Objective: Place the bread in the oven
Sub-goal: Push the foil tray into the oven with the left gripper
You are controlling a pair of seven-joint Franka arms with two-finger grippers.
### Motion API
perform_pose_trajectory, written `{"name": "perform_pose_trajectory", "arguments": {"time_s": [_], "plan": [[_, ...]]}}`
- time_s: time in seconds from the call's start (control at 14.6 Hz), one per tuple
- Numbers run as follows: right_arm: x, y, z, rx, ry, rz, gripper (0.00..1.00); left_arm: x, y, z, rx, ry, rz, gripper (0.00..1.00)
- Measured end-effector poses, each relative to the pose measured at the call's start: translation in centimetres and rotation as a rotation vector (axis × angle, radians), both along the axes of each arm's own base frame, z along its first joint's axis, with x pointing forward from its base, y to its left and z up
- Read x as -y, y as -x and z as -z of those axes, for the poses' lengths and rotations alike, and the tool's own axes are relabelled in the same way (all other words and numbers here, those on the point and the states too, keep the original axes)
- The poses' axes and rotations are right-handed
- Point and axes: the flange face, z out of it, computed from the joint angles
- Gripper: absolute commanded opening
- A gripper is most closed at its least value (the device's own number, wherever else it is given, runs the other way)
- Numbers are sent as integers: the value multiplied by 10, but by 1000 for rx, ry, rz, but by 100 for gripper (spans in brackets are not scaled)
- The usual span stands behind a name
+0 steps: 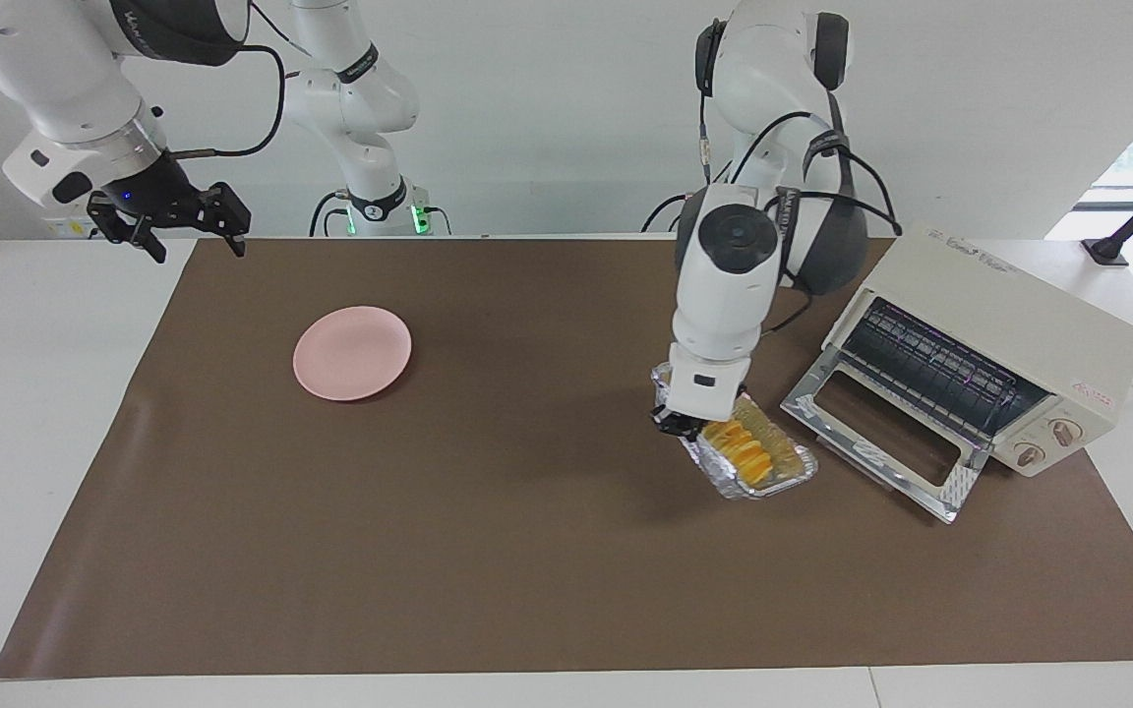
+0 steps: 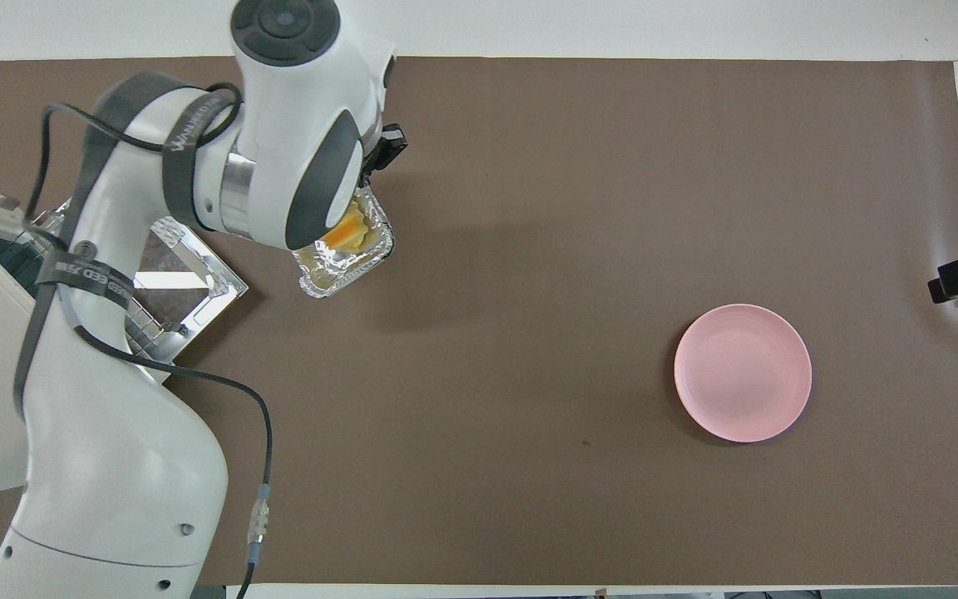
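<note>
Left gripper (image 1: 675, 425) holding foil tray (image 1: 783, 474) up by its rim; jaw state: shut. Bread (image 1: 739, 450) in tray, beside the oven (image 1: 994, 344) door, which I see dropped open toward the middle of the table. Right gripper (image 1: 173, 224) waits, jaws spread, at its edge.

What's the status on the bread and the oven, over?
Left gripper holding foil tray up by its rim; right gripper waiting, open. Bread in tray, in front of oven, door down. Nothing blocking.

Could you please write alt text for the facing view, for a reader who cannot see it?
The left gripper is holding up, by one end, a foil tray with the bread, in front of the oven with its door open. The right gripper waits, open, above the table's edge.
</note>
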Motion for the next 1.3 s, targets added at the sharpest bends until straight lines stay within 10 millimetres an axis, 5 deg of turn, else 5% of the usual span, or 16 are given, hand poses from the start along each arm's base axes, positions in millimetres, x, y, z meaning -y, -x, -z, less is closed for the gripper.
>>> {"name": "perform_pose_trajectory", "arguments": {"time_s": [0.27,0.55,0.96,1.3], "plan": [[0,0,0,0,0,0,100,-105,-30,15,-44,-77,-55,0],[0,0,0,0,0,0,100,-193,-32,26,-126,-105,-20,0],[0,0,0,0,0,0,100,-254,-10,38,-223,-101,-126,0],[0,0,0,0,0,0,100,-286,8,54,-280,-94,-198,0]]}}
